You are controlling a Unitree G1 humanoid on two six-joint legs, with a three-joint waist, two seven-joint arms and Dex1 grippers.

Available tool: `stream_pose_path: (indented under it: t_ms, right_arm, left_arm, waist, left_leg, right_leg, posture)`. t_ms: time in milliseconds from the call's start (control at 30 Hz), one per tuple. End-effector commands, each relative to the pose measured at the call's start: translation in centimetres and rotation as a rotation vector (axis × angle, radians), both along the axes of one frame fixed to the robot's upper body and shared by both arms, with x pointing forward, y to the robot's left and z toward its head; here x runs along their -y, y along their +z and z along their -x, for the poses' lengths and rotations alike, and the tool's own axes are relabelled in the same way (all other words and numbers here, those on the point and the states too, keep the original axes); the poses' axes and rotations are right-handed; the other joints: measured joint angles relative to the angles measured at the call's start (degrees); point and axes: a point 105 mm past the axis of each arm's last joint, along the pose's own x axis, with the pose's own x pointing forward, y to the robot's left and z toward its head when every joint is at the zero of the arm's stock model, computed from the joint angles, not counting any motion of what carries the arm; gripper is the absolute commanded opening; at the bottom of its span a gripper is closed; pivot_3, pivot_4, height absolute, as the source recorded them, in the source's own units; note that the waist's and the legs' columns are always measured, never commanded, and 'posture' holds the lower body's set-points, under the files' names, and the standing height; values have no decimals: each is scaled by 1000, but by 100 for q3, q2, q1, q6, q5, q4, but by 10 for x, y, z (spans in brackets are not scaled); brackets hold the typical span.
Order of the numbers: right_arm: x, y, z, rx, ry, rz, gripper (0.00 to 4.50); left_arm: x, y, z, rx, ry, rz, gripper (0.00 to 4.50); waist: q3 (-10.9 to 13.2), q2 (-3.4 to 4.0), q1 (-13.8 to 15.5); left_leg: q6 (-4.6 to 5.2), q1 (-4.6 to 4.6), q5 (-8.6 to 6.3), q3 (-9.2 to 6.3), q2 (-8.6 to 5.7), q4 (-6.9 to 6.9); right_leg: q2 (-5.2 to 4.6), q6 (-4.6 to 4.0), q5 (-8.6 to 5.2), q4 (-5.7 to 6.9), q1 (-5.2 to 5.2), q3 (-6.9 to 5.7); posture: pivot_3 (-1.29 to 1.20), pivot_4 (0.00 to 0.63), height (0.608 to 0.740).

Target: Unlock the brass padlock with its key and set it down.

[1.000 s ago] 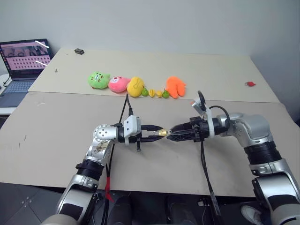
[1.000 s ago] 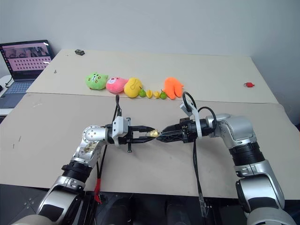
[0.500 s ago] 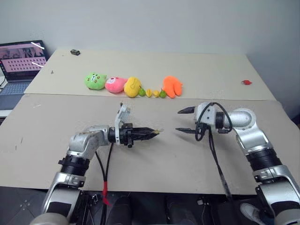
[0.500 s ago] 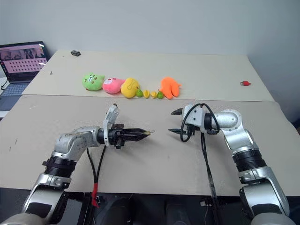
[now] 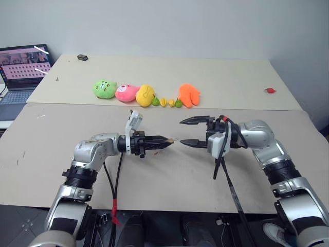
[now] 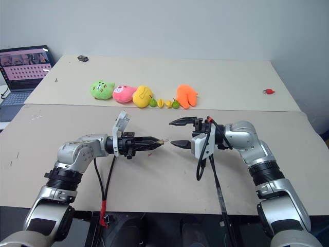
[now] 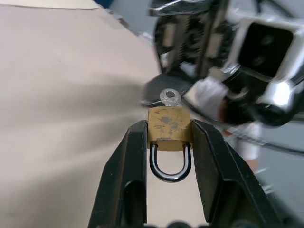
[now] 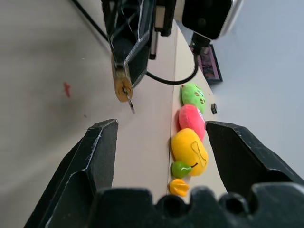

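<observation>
While the two arms face each other over the centre of the tan worktop (image 5: 61, 128), the left end effector (image 7: 167, 137) pinches the small brass rectangular padlock (image 7: 168, 126) by its flat sides, the dark U-shaped shackle (image 7: 170, 166) lying back between the fingers. The thin silvery metal key (image 7: 169, 97) sits in the keyway and sticks out from the free end of the lock body. In the left eye view the padlock shows just left of frame centre, held above the worktop at the tip of the left end effector.

The right end effector (image 5: 181, 131) is spread wide and grips nothing; its black fingers point at the padlock, close to it but apart, one above and one below the line of the key.

Toward the upper middle of the frame lies a row of plush toys: green (image 5: 105, 88), pink (image 5: 124, 92), yellow (image 5: 145, 94), orange (image 5: 189, 94), with small toy fruits (image 5: 167, 102) between. An open laptop (image 5: 23, 67) stands at upper left. A small red object (image 5: 269, 90) lies at upper right.
</observation>
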Motion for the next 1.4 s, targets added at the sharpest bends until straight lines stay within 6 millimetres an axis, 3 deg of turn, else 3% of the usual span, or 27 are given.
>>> stream_pose_path:
  t_ms: [33,233,600,933,1200,1400]
  right_arm:
    - [-6,13,9,54,70,-6,3546]
    - [-14,16,8,83,97,-15,3546]
    - [-26,8,0,156,144,16,3546]
    - [-14,20,-10,193,117,44,3546]
    - [-20,24,-7,198,144,23,3546]
    - [-20,14,-4,182,153,40,3546]
  left_arm:
    - [-8,8,-8,111,14,-20,836]
    - [-6,12,-10,119,-2,-4,836]
    - [3,22,5,63,-82,27,836]
    - [-9,8,5,63,-57,-21,836]
    - [-5,8,6,64,-62,-15,836]
    - [-5,11,4,61,-56,2,836]
  waist:
    - [0,0,-7]
    - [0,0,-4]
    - [0,0,-12]
    - [0,0,-11]
    - [0,0,-13]
    - [0,0,-12]
  left_leg:
    - [0,0,0,1,0,0]
    - [0,-1,0,1,0,0]
    - [0,-1,0,0,0,0]
    - [0,2,0,1,0,0]
    - [0,1,0,2,0,0]
    - [0,2,0,1,0,0]
  right_leg:
    - [0,0,0,0,0,0]
    - [0,0,0,0,-1,2]
    - [0,0,0,1,-2,2]
    - [-1,-1,1,2,-1,4]
    - [0,-2,1,2,-1,5]
    - [-1,-2,1,2,0,5]
  posture:
    - [0,150,722]
    - [0,150,722]
    - [0,150,722]
    - [0,150,722]
    - [0,150,722]
    - [0,150,722]
